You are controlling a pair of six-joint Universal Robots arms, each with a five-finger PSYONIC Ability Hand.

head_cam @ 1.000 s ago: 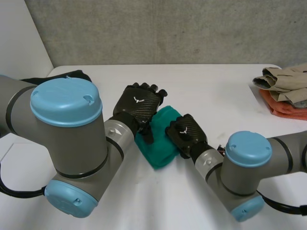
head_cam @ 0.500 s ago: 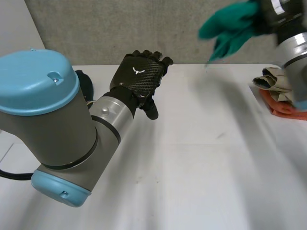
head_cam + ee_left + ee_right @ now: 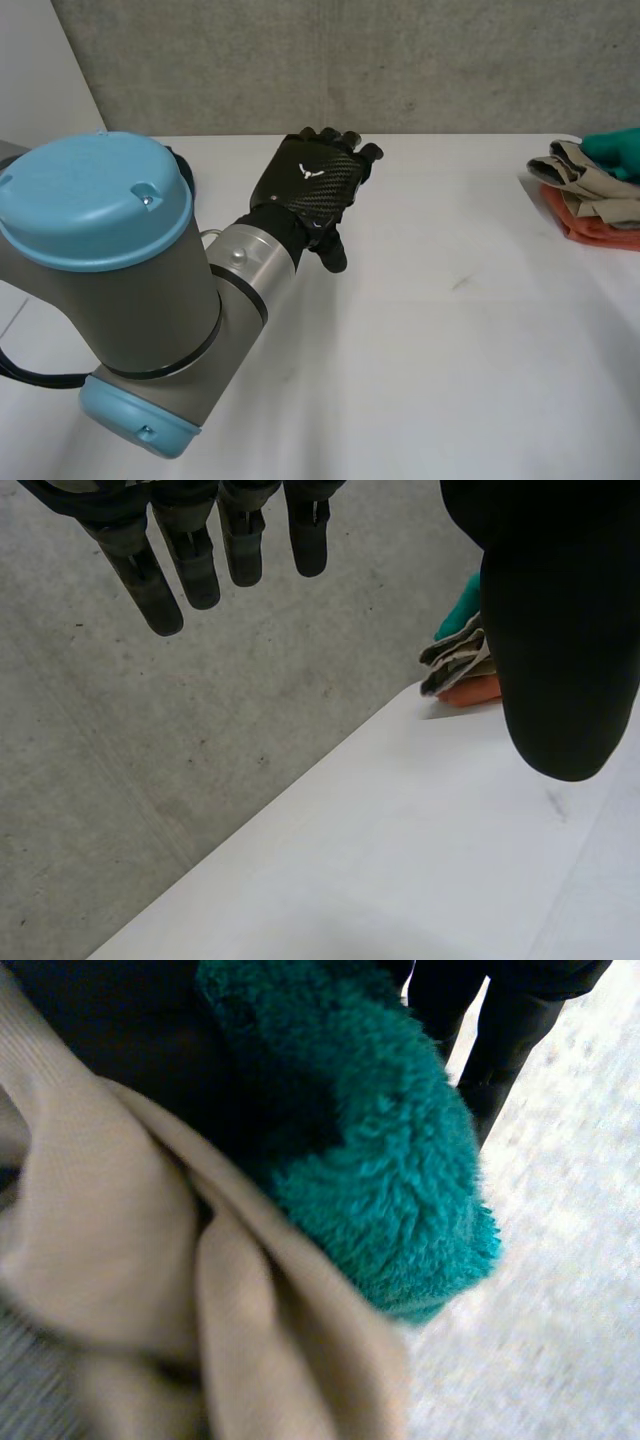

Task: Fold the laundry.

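From the head view, the left hand (image 3: 312, 185) hangs over the middle of the table (image 3: 430, 360), back upward, fingers straight and loosely spread, holding nothing. At the table's far right edge a crumpled beige cloth (image 3: 585, 175) lies on an orange cloth (image 3: 590, 225), and a teal cloth (image 3: 615, 152) sits on top of the beige one, right at the rim of the view. There is a small white emblem (image 3: 307, 168) on the back of the left hand. It has no letters, and I see no other writing.

The left wrist view confirms this: the fingers hang straight with the thumb well apart from them and nothing between. Beyond the thumb the pile sits by the table edge, with the grey wall (image 3: 150, 760) behind it.

In the right wrist view, the fluffy teal cloth lies under the right hand (image 3: 520, 1015), pressed against the beige cloth. I cannot tell whether that hand has hold of it.

I'd judge the teal piece is being set on the pile. The next move calls for letting go cleanly and lifting straight off, so the bundle doesn't drag open or slide off the table edge.
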